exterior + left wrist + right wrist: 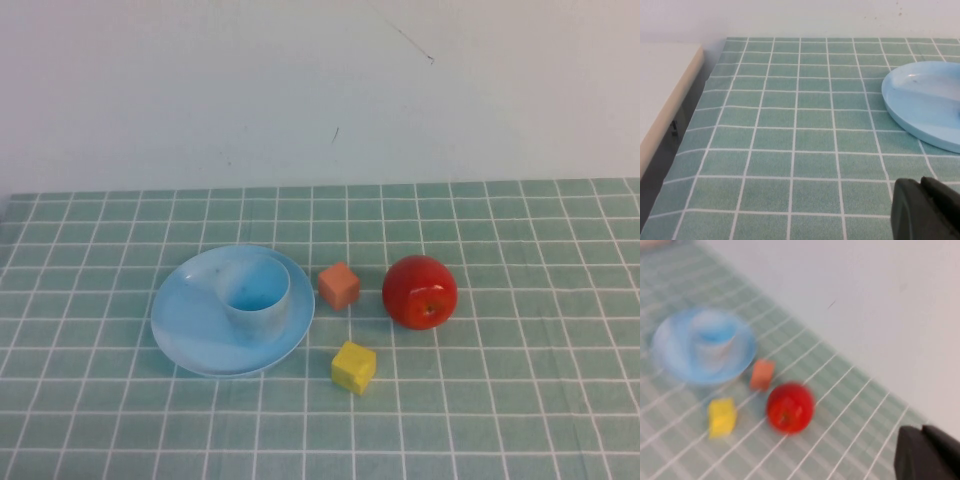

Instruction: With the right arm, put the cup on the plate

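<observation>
The light blue cup stands upright on the light blue plate, toward the plate's right side. It also shows in the right wrist view, cup on plate. Neither arm shows in the high view. My left gripper is shut and empty, well above the cloth, away from the plate. My right gripper is shut and empty, far from the cup, beyond the apple.
A red apple, an orange cube and a yellow cube sit right of the plate on the green checked cloth. A white wall stands behind. The table's left edge drops off beside a pale surface.
</observation>
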`<state>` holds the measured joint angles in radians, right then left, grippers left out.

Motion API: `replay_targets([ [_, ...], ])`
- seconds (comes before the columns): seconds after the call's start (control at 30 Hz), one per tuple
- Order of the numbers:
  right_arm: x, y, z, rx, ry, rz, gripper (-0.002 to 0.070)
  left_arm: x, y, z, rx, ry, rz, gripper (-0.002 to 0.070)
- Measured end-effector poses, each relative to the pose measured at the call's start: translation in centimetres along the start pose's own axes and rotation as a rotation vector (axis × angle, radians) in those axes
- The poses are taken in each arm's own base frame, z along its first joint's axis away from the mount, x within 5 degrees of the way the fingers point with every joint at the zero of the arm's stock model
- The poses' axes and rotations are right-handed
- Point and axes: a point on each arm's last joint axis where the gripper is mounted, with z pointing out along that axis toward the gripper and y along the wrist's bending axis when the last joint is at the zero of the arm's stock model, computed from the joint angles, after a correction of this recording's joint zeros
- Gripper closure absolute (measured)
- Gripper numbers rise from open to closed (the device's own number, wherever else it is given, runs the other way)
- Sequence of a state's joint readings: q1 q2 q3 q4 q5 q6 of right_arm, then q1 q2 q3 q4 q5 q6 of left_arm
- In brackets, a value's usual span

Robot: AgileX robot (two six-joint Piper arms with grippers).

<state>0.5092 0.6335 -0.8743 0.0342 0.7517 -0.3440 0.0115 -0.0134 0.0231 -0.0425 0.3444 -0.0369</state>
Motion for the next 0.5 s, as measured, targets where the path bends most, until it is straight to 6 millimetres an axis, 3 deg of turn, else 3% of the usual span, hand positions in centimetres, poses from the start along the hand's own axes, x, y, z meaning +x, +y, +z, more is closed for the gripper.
replay_targets([
  [0.1,2.3,-0.5,0.3,0.176,-0.204,0.086,0.0678,0.0,0.0,0.0,0.0,0.0,0.0,0.0678],
  [0.23,7.5,0.0,0.8,0.376,-0.385,0.165,0.0678,0.0,0.0,0.0,0.0,0.0,0.0,0.0678],
  [0.37,13.6,1.4,2.1,0.498,-0.381,0.204,0.0678,0.0,0.0,0.0,0.0,0.0,0.0,0.0678],
  [0.5,17.5,2.6,2.9,0.567,-0.32,0.252,0.0678,0.0,0.0,0.0,0.0,0.0,0.0,0.0678],
])
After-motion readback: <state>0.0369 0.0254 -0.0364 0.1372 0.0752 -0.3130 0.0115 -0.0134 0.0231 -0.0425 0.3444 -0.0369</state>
